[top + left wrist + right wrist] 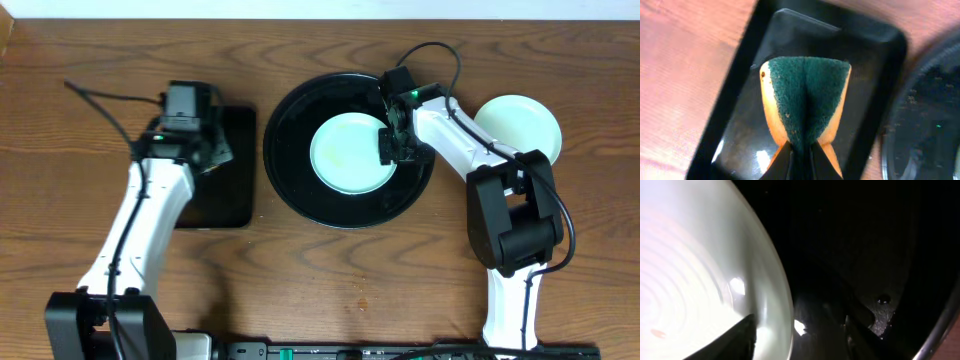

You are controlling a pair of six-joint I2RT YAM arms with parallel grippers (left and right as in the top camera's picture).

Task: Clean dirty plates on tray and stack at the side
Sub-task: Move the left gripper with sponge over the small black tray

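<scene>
A pale mint plate [345,152] lies in the middle of the round black tray [290,170]. My right gripper [392,148] is at this plate's right rim. In the right wrist view the plate [690,280] carries a small brown smear, and the right gripper [797,337] is open: one finger is over the plate, the other over the tray [865,255], with the rim between them and a gap beside it. A second pale plate [520,122] rests on the table to the right of the tray. My left gripper [801,150] is shut on a green-and-orange sponge [805,95].
The left gripper [200,150] hovers with the sponge over a small rectangular black tray [865,55], which sits left of the round tray [930,110]. Water drops speckle the round tray's floor. Both arms reach in from the near edge of the wooden table.
</scene>
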